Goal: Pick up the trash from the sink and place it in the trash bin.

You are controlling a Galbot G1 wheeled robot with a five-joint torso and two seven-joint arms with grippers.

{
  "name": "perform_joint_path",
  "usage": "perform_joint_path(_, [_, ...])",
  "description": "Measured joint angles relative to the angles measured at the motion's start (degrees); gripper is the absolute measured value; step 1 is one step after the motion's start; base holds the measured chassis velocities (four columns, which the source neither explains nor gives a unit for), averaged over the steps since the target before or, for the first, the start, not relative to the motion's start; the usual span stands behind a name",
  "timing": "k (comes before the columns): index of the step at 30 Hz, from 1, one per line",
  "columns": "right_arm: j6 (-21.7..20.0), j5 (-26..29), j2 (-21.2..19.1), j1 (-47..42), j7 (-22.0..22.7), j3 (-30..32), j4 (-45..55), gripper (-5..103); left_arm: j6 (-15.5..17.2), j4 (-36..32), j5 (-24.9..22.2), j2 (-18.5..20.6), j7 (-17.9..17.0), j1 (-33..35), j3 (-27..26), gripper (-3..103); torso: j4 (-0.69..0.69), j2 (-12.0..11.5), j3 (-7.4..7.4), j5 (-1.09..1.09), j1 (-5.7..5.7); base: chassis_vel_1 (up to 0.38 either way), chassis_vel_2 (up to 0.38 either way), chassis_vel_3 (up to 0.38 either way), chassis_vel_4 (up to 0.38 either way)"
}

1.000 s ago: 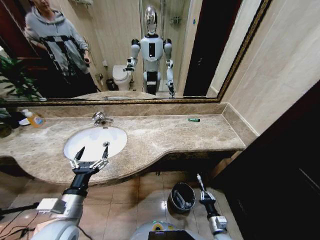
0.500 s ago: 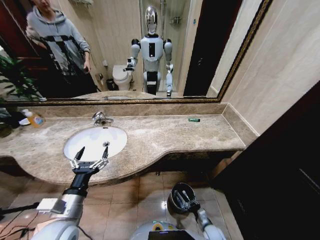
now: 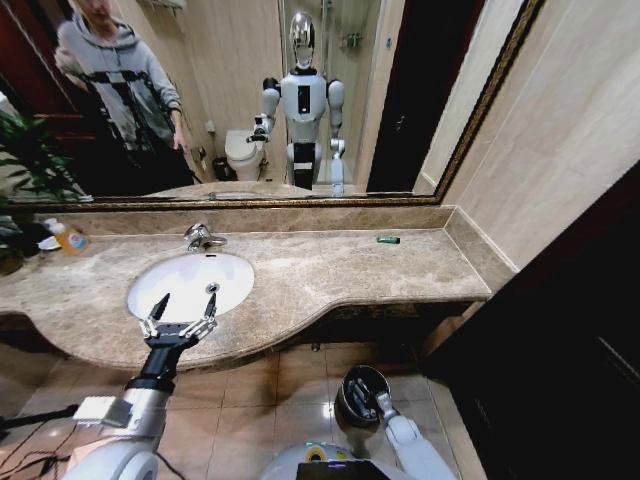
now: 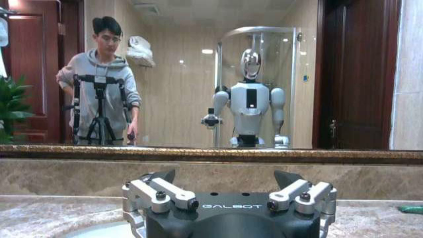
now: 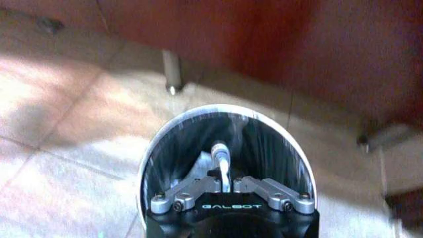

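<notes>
nearby, bottle (image 3: 68, 239) and tap (image 3: 201, 237) flank sink (image 3: 235, 275).

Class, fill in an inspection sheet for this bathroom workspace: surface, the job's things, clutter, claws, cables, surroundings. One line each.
Surface: brown marble countertop, with white sink and chrome tap.
Job's things: thin white piece of trash between the right claw's fingers, over the trash bin on the floor; small green tube on the countertop near the mirror.
Clutter: orange-yellow bottle at the counter's far left.
Claws: left claw open above the sink's front edge; right claw shut on the trash, at the bin's mouth.
Cables: black ones on the floor beside the left arm.
Surroundings: wall mirror, tiled floor.
</notes>
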Motion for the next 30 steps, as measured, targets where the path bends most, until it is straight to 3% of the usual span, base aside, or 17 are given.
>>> perform_joint_path(4, [0.46, 1.15, -0.22, 3.55, 0.01, 0.44, -6.28, 5, 0.0, 0.0, 0.0, 0.0, 0.0, 0.0, 0.0, 100, 0.01, 0.0, -0.01, 0.0, 0.0, 0.0, 0.0, 0.0, 0.0])
perform_joint_path(14, [-0.27, 1.54, -0.43, 4.66, 0.58, 0.37, -7.27, 1, 0.0, 0.0, 0.0, 0.0, 0.0, 0.0, 0.0, 100, 0.0, 0.0, -0.01, 0.0, -0.01, 0.0, 0.0, 0.0, 0.0])
perform_joint_path(20, [-0.4, 1.86, -0.35, 3.93, 1.31, 0.4, -6.52, 26, 0.0, 0.0, 0.0, 0.0, 0.0, 0.0, 0.0, 100, 0.0, 0.0, -0.01, 0.01, -0.01, 0.0, 0.0, 0.0, 0.0])
perform_joint_path(22, [-0.41, 1.93, -0.34, 3.77, 1.38, 0.41, -6.35, 26, 0.0, 0.0, 0.0, 0.0, 0.0, 0.0, 0.0, 100, 0.01, 0.0, -0.01, 0.01, -0.01, 0.0, 0.0, 0.0, 0.0])
perform_joint_path(24, [-0.42, 2.01, -0.36, 3.32, 1.43, 0.44, -5.9, 37, 0.0, 0.0, 0.0, 0.0, 0.0, 0.0, 0.0, 100, 0.0, 0.0, -0.01, 0.01, -0.01, 0.0, 0.0, 0.0, 0.0])
perform_joint_path(27, [-0.4, 2.02, -0.47, 2.73, 1.39, 0.44, -5.23, 42, 0.0, 0.0, 0.0, 0.0, 0.0, 0.0, 0.0, 100, 0.0, 0.0, -0.01, 0.01, -0.01, 0.0, 0.0, 0.0, 0.0])
perform_joint_path(28, [-0.38, 2.02, -0.55, 2.44, 1.34, 0.44, -4.97, 53, 0.0, 0.0, 0.0, 0.0, 0.0, 0.0, 0.0, 100, 0.0, 0.0, -0.01, 0.0, -0.01, 0.0, 0.0, 0.0, 0.0])
perform_joint_path(30, [-0.33, 2.01, -0.59, 2.23, 1.31, 0.45, -4.84, 58, 0.0, 0.0, 0.0, 0.0, 0.0, 0.0, 0.0, 100, 0.0, 0.0, -0.01, 0.0, -0.01, 0.0, 0.0, 0.0, 0.0])
